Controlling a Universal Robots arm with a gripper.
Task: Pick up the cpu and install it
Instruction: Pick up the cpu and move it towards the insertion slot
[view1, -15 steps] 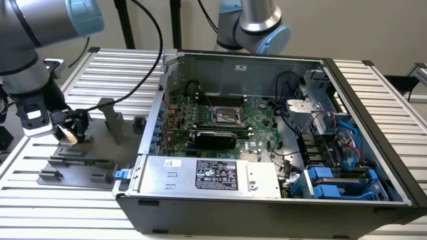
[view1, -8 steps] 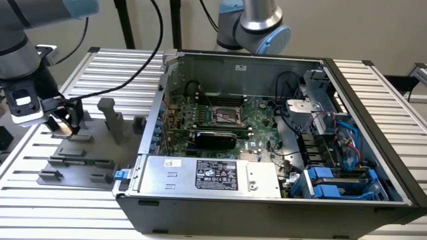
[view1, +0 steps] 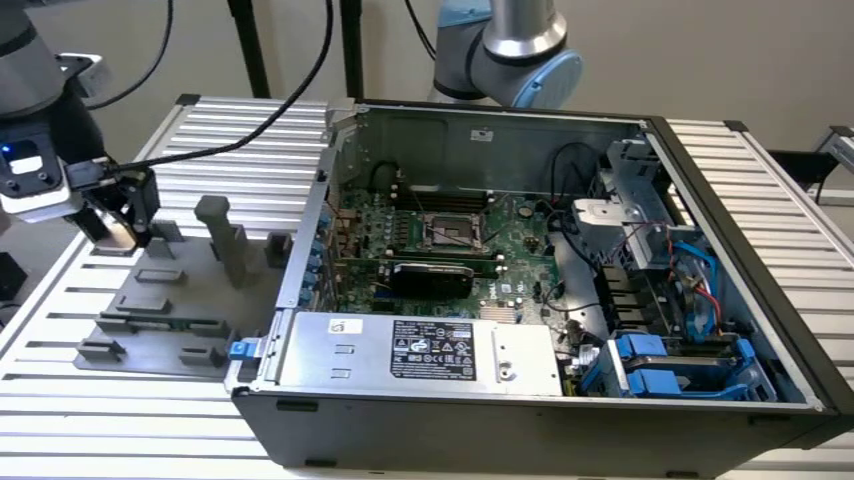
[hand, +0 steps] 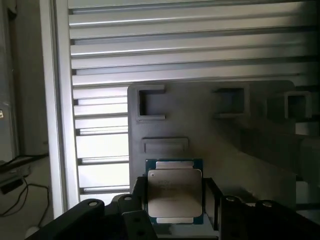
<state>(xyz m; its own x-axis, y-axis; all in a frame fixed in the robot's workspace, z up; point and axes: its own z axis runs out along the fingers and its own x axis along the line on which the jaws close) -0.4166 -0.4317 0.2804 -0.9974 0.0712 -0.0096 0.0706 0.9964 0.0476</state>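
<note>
Presently the cpu is pinched by its edges between the half-closed jaws of the claw, over the fixture plate. With so thin a grip, it could be tilted or dropped.

Upper left in the exterior view, the arm's dark grey wrist carries a white box with a small blue light. Black cables trail from it. The gripper is black. At top centre, a silver joint has a pale blue cap.
</note>
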